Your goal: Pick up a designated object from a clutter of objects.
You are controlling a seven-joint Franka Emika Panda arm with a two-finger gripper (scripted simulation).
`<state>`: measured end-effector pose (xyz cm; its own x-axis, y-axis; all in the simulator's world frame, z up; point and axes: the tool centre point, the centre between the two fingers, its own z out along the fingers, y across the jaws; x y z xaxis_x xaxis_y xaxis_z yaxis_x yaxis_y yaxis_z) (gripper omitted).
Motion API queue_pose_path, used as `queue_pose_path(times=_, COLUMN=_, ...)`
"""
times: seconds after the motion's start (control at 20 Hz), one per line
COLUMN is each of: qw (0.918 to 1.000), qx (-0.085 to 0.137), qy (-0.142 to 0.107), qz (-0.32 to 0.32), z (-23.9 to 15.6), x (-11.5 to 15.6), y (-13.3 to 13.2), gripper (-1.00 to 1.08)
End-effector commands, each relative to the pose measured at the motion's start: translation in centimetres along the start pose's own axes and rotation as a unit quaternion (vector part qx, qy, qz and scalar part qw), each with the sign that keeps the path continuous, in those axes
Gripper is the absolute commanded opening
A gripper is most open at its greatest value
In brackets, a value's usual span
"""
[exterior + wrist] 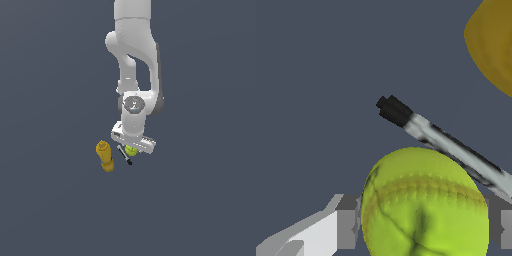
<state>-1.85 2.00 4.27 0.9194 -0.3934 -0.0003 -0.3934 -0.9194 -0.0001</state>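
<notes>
One arm is at work, a white Panda reaching down from the top of the exterior view, and its gripper [133, 148] is low over the clutter with the yellow-green ball [131, 150] just beneath the hand. In the wrist view the ball [423, 205] fills the space between the two fingers [346, 222], one on each side and very close to its skin; whether the pads are pressing it or only bracketing it I cannot tell, so the jaws are apart by at least the ball's width. By my reckoning the approach and descent are done, while the squeeze and the lift are left: the ball seems to be down among the other items, not raised. Counted from largest to smallest: one mustard-yellow bottle [104, 156] to the exterior view's left of the ball, one ball, and one grey-black pen-like stick [125, 155] lying between them, just beside the ball.
</notes>
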Motion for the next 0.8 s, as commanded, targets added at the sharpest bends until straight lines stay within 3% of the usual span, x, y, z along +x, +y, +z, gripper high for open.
queue_pose_path(times=0.0, qw=1.0, qx=0.0, qy=0.001, qz=0.0, z=-0.3, x=0.0, y=0.0, gripper=-1.0)
queue_pose_path(times=0.4, qw=1.0, qx=0.0, qy=0.001, qz=0.0, z=-3.0, x=-0.5, y=0.7, gripper=-1.0)
queue_pose_path(times=0.75, qw=1.0, qx=0.0, qy=0.001, qz=0.0, z=-7.6, x=-1.4, y=1.8, gripper=-1.0)
